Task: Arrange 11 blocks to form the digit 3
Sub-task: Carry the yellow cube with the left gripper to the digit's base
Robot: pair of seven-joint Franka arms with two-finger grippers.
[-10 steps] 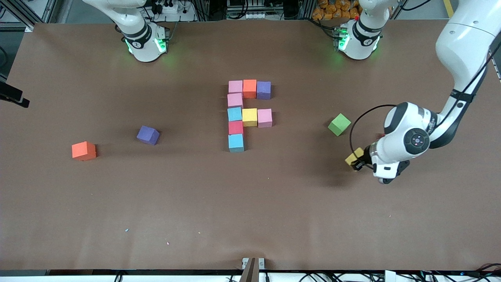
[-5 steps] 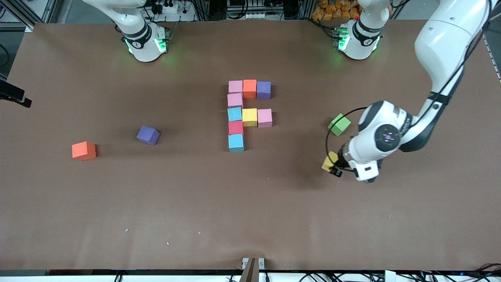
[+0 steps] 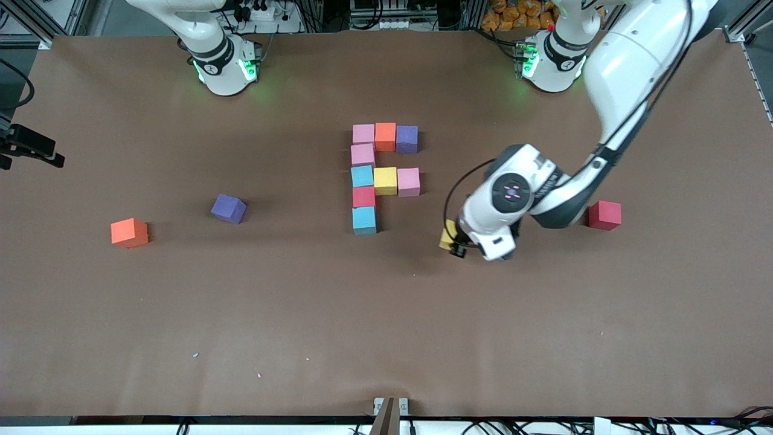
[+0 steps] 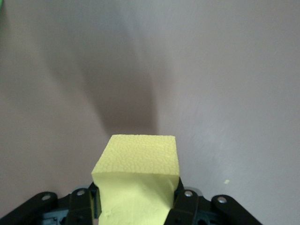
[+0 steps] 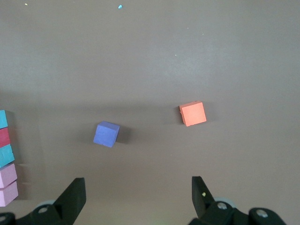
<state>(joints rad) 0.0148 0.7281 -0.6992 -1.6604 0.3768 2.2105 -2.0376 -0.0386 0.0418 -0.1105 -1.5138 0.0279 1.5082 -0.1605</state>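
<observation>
The partial digit 3 [image 3: 364, 176] lies mid-table: a row of pink, orange and purple cubes, a pink cube, a row of cyan, yellow and pink, then red and cyan [image 3: 364, 220]. My left gripper [image 3: 454, 243] is shut on a yellow cube [image 3: 448, 236] above bare table, toward the left arm's end from the figure's lowest cyan cube. In the left wrist view the yellow cube [image 4: 140, 161] sits between the black fingers [image 4: 187, 206]. My right gripper [image 5: 138, 187] is open and empty, high over the loose purple cube [image 5: 106, 134] and orange cube [image 5: 193, 113].
A loose purple cube [image 3: 228, 208] and orange cube [image 3: 128, 232] lie toward the right arm's end. A red cube [image 3: 604, 215] lies toward the left arm's end. The green cube is hidden by the left arm in the front view; a green sliver [image 4: 1, 4] shows in the left wrist view.
My left gripper has carried the yellow cube toward the figure. The arm now covers the green cube and has uncovered the red cube. The figure has not changed.
</observation>
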